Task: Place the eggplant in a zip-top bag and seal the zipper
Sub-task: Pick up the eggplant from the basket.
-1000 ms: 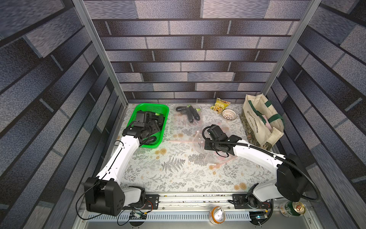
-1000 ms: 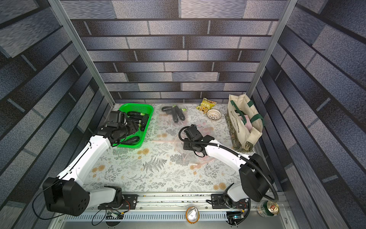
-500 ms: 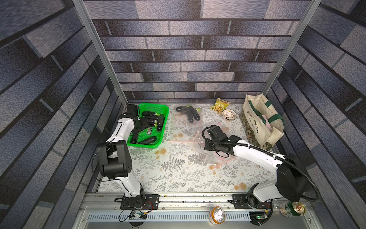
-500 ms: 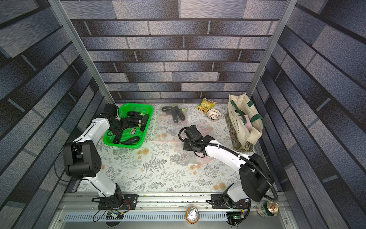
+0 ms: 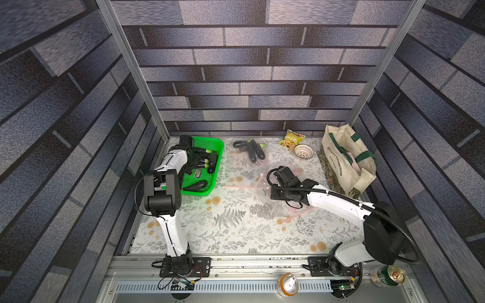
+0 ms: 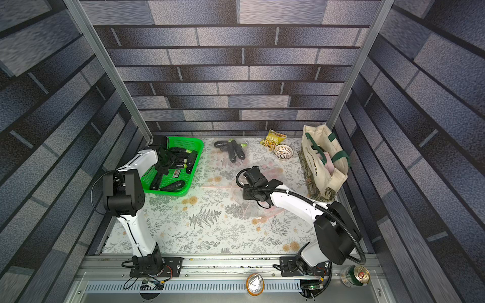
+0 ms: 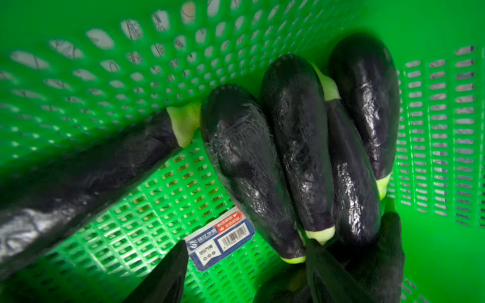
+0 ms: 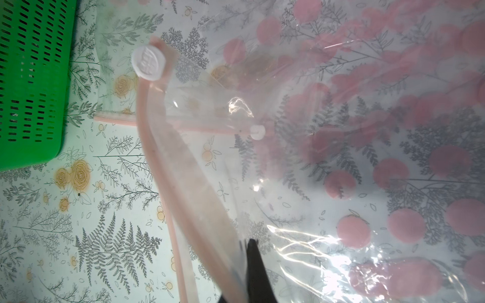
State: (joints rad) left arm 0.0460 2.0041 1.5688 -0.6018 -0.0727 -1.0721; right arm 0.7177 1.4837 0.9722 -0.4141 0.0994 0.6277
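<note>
The eggplant (image 7: pixel 249 168) nearest the left pincer (image 7: pixel 246 245) lies in the green basket (image 5: pixel 210 143) at the far left corner of the table (image 5: pixel 236 236). It is packed side by side with three others, and a fifth lies apart along the basket wall. Its pale stem end points toward the pincer and its round end points away. The pincer's fingers (image 7: pixel 168 272) are spread apart with nothing between them, straddling that stem end, so the gap runs across the eggplant's length.

As I read it, the coming move is a short drop and squeeze across the body. The touching neighbour leaves one finger little room.

The left arm is clearly the nearer one. The right pincer (image 8: pixel 252 251) is well apart, toward the middle of the table, clamped on the pink zipper strip (image 8: pixel 183 170) of the zip-top bag (image 8: pixel 341 131). That grip lifts the strip, and the bag has no eggplant in it.
</note>
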